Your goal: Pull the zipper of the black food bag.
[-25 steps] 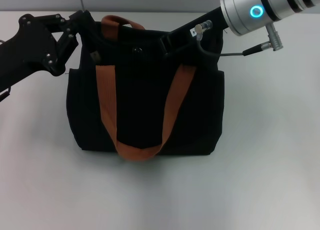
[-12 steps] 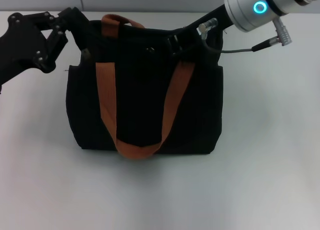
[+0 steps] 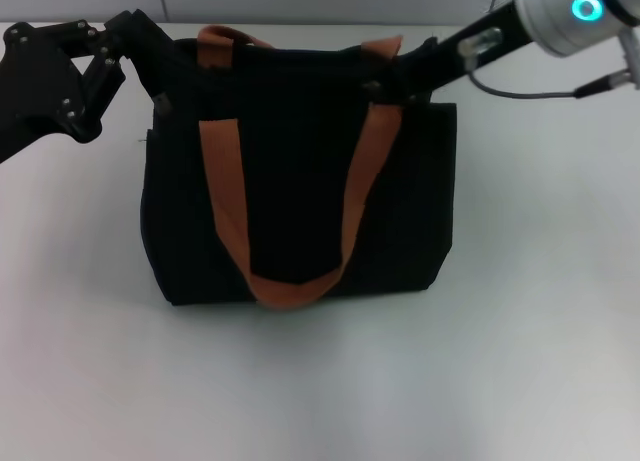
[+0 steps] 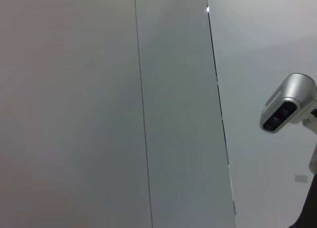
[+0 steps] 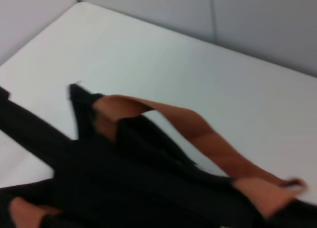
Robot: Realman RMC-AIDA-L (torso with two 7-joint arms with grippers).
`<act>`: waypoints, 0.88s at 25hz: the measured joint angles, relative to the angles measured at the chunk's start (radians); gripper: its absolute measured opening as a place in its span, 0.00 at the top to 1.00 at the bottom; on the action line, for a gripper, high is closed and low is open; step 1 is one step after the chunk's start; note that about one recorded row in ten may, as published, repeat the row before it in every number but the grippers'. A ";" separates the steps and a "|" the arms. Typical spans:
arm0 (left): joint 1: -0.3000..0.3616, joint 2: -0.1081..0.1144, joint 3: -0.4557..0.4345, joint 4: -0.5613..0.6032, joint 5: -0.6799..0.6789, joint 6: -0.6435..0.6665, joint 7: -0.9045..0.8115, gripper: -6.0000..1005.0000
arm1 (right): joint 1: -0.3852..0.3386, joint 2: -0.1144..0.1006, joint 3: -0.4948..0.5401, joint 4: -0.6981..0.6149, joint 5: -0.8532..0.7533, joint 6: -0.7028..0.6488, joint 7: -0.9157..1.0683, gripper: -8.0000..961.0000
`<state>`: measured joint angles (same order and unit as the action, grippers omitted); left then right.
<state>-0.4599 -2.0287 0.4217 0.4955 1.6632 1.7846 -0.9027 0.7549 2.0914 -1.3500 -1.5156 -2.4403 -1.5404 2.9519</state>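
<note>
My left gripper point(image 3: 150, 56) at the top left corner of the black food bag point(image 3: 300, 181), fingers' state unclear, bag upright on the white surface point(image 3: 320, 381), long axis left-right, zip edge up, my right gripper point(image 3: 395, 76) at its top right, fingers unclear.

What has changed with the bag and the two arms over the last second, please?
The right gripper has travelled along the top edge of the bag toward the robot's right, from near the middle to the right-hand strap. The bag's top is about as wide as before on that side. The left gripper has shifted slightly up and outward at the left top corner. The bag stays upright on the table, front strap hanging as before.
</note>
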 joint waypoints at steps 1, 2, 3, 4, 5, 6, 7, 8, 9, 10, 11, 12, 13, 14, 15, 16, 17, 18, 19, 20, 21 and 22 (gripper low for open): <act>0.000 0.001 0.000 0.000 0.000 -0.001 0.000 0.88 | -0.016 0.000 0.003 -0.019 -0.004 -0.005 0.003 0.99; 0.000 0.001 0.000 0.000 0.000 -0.001 0.000 0.88 | -0.016 0.000 0.003 -0.019 -0.004 -0.005 0.003 0.99; 0.000 0.001 0.000 0.000 0.000 -0.002 0.000 0.88 | -0.032 0.001 0.006 -0.040 -0.006 -0.008 0.004 0.99; 0.000 0.002 0.000 0.000 0.000 -0.002 0.000 0.88 | -0.047 0.001 0.009 -0.057 -0.006 -0.011 0.004 0.99; 0.000 0.002 0.000 0.000 0.000 -0.002 0.000 0.88 | -0.061 0.001 0.010 -0.072 -0.004 -0.012 0.004 0.99; 0.000 0.002 0.000 0.000 0.000 -0.003 0.001 0.88 | -0.073 0.001 0.011 -0.084 0.001 -0.012 0.005 0.99; 0.000 0.002 0.000 0.000 0.000 -0.003 0.001 0.88 | -0.082 0.001 0.011 -0.091 0.008 -0.011 0.005 0.99; 0.000 0.002 0.001 0.000 0.000 -0.003 0.001 0.88 | -0.091 0.001 0.012 -0.095 0.019 -0.009 0.004 0.99; 0.000 0.002 0.001 0.000 0.000 -0.004 0.001 0.88 | -0.106 0.001 0.014 -0.097 0.046 -0.004 -0.001 0.99; 0.000 0.002 0.001 0.000 0.000 -0.004 0.001 0.88 | -0.112 0.001 0.017 -0.095 0.064 -0.002 -0.011 0.98; 0.002 0.002 0.001 0.000 0.000 -0.004 0.001 0.88 | -0.119 0.001 0.021 -0.092 0.085 0.001 -0.030 0.97; 0.003 0.002 0.001 0.000 -0.001 -0.004 0.001 0.88 | -0.119 0.001 0.021 -0.092 0.085 0.001 -0.030 0.96; 0.005 0.001 0.001 0.000 -0.001 -0.003 0.001 0.88 | -0.129 0.000 0.028 -0.085 0.112 0.009 -0.059 0.95; 0.006 0.000 0.001 0.000 -0.001 -0.003 0.001 0.88 | -0.160 0.000 0.044 -0.066 0.186 0.042 -0.147 0.94; 0.007 -0.002 0.002 -0.002 -0.001 -0.004 0.000 0.88 | -0.160 0.000 0.044 -0.066 0.186 0.042 -0.147 0.93; 0.008 -0.002 0.003 -0.004 -0.001 -0.004 -0.001 0.88 | -0.178 0.000 0.057 -0.050 0.234 0.064 -0.199 0.92; 0.010 -0.003 0.004 -0.006 -0.001 -0.004 -0.003 0.88 | -0.203 -0.001 0.078 -0.022 0.313 0.092 -0.272 0.91; 0.013 -0.003 0.004 -0.007 -0.001 -0.004 -0.006 0.88 | -0.223 -0.003 0.097 0.001 0.375 0.110 -0.339 0.89; 0.020 -0.003 0.004 -0.008 0.001 -0.004 -0.018 0.88 | -0.256 -0.007 0.143 0.074 0.531 0.127 -0.503 0.88; 0.020 -0.003 0.004 -0.008 0.001 -0.004 -0.018 0.88 | -0.256 -0.007 0.143 0.074 0.531 0.127 -0.503 0.87; 0.025 -0.003 0.004 -0.008 0.002 -0.003 -0.023 0.88 | -0.271 -0.009 0.173 0.120 0.618 0.120 -0.595 0.86; 0.027 -0.003 0.006 -0.009 0.002 -0.002 -0.026 0.88 | -0.284 -0.010 0.206 0.166 0.693 0.101 -0.681 0.82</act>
<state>-0.4327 -2.0319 0.4273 0.4865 1.6654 1.7825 -0.9289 0.4710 2.0814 -1.1443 -1.3501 -1.7475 -1.4395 2.2711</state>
